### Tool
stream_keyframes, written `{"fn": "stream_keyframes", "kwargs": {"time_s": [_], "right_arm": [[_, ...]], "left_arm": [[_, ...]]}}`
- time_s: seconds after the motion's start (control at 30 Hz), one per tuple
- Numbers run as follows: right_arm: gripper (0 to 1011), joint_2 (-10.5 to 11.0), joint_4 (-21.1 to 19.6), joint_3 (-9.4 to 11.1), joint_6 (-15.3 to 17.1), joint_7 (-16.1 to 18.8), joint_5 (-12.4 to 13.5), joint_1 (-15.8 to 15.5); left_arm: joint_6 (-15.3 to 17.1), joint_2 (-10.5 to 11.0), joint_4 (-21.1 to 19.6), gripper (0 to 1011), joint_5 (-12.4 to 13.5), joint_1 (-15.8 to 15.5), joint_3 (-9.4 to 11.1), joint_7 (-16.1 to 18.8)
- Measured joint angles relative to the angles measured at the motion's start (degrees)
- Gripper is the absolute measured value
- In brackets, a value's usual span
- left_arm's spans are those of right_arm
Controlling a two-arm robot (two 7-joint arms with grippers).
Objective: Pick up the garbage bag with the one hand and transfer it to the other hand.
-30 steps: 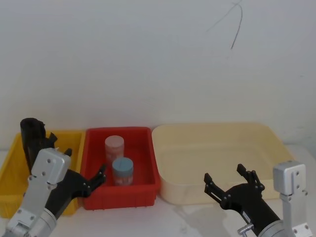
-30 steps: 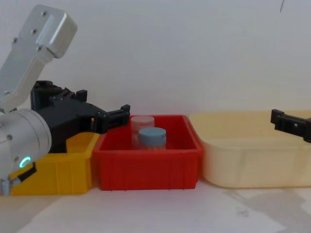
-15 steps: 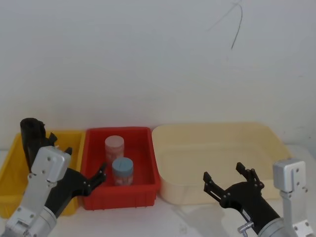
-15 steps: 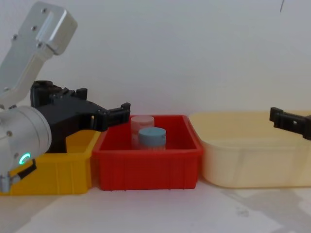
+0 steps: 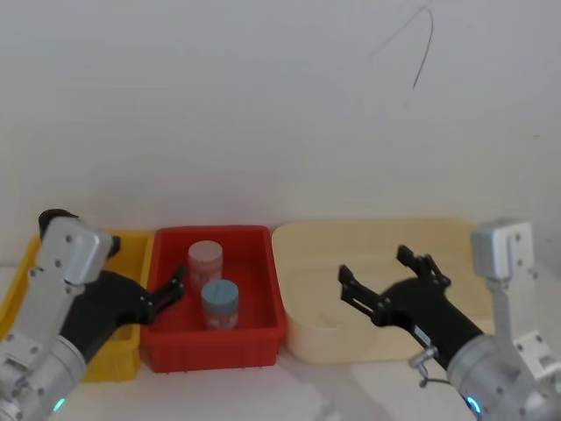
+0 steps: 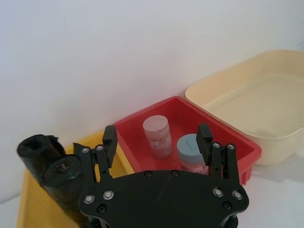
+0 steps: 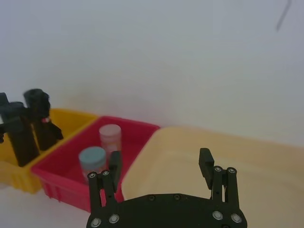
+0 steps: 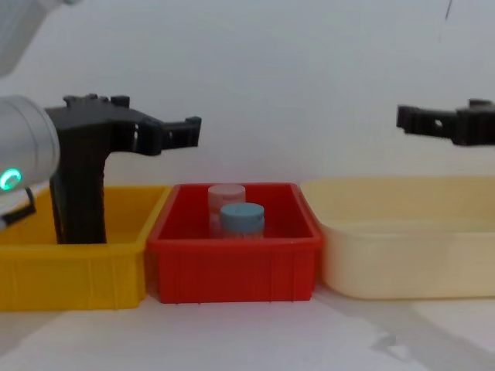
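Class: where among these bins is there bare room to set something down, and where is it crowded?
Freest: the cream plastic tub, bare inside, under the open right hand. The white table strip before the bins. Crowded: the red bin holding two jars; the yellow bin's left end with black plastic rolls, near the open left hand.

— Where's the garbage bag (image 7: 18, 137)?
— Standing upright in the yellow bin (image 8: 77, 270), a matte black roll, not gripped.
— And the grippers?
— The left gripper (image 6: 157, 137) hangs above the bins near it, fingers (image 6: 109, 138) spread. The right gripper (image 5: 373, 265) is raised over the cream tub (image 8: 402, 247), also spread wide.
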Motion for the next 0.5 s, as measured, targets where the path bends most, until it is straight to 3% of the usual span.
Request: {"fn": "stream_keyframes", "kwargs": {"time_s": [0.3,0.43,0.5], "right_arm": [[1001,-1.01,-0.53,-3.17,5.51,1.13,-0.85,5.07],[1001,-1.56,0.71,-4.86,6.94,1.80,-1.50,7.29],[1001,-2.04,2.10,-6.24,7.79,2.47,-2.14,8.88]], "left_arm": [[6.89,1.96,-6.75,1001,-3.30,3.52,-4.08,-0.39],[8.89,2.58,-8.76,1001,-4.47,5.52,-5.82,-0.35],[10.60,3.16,-10.46,1001,-5.48,7.71,-7.67,-0.12]]}}
